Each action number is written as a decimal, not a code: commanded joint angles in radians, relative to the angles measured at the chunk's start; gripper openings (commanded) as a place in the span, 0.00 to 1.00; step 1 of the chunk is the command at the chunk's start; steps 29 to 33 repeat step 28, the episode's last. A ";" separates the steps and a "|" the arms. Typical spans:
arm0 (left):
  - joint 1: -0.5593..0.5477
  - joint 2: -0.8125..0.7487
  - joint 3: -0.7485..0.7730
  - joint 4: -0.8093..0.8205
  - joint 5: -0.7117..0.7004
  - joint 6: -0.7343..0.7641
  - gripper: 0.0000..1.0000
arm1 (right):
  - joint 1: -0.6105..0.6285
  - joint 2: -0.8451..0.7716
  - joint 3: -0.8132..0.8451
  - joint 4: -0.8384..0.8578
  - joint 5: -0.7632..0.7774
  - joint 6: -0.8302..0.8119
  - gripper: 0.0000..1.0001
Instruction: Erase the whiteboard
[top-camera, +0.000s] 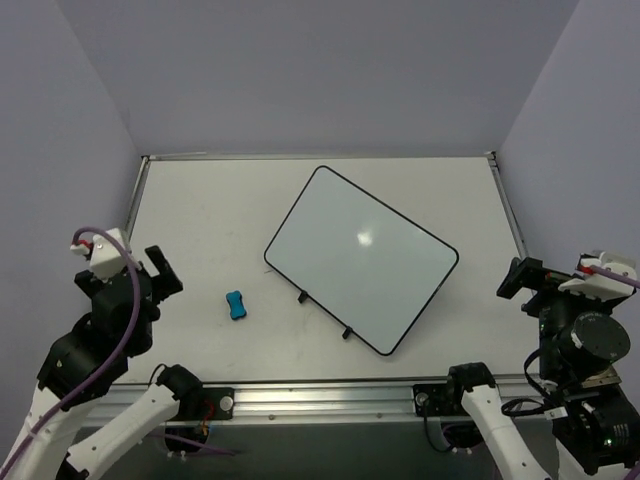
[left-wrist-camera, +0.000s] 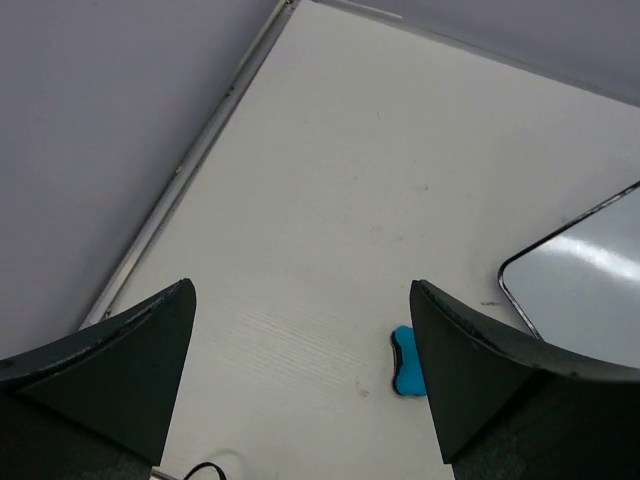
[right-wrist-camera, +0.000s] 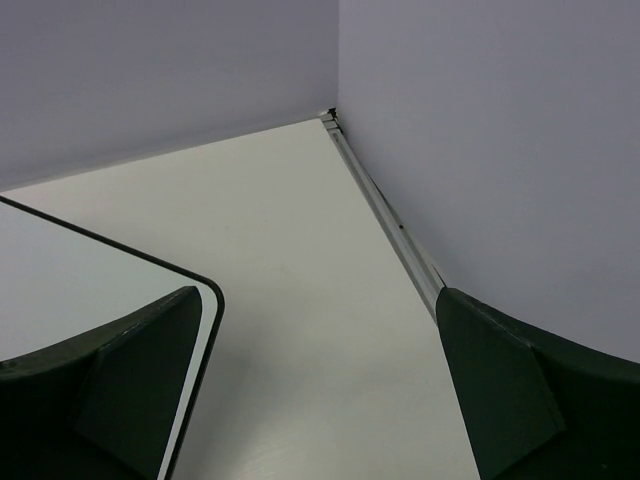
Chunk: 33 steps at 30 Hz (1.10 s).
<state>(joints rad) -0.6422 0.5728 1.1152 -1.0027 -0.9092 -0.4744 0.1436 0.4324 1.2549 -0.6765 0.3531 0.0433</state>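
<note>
The whiteboard (top-camera: 362, 257) lies tilted in the middle of the table, glossy white with a thin black rim and two small black feet on its near edge. Its surface looks blank. One corner shows in the left wrist view (left-wrist-camera: 590, 275) and another in the right wrist view (right-wrist-camera: 90, 285). A small blue eraser (top-camera: 236, 306) lies on the table left of the board; it also shows in the left wrist view (left-wrist-camera: 403, 362), beside the right finger. My left gripper (top-camera: 163, 272) is open and empty, near the table's left edge. My right gripper (top-camera: 512, 279) is open and empty, right of the board.
The white table (top-camera: 210, 220) has metal rails along its left edge (left-wrist-camera: 190, 170), right edge (right-wrist-camera: 395, 225) and near edge (top-camera: 330, 392). Lilac walls close in the back and both sides.
</note>
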 joint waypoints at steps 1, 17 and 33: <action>0.105 -0.118 -0.081 0.231 0.076 0.193 0.94 | 0.007 -0.046 -0.015 -0.011 0.055 -0.022 1.00; 0.280 -0.111 -0.100 0.233 0.154 0.143 0.94 | 0.011 -0.060 0.000 -0.025 0.107 -0.034 1.00; 0.335 -0.113 -0.112 0.250 0.207 0.154 0.94 | 0.016 -0.057 0.000 -0.028 0.124 -0.034 1.00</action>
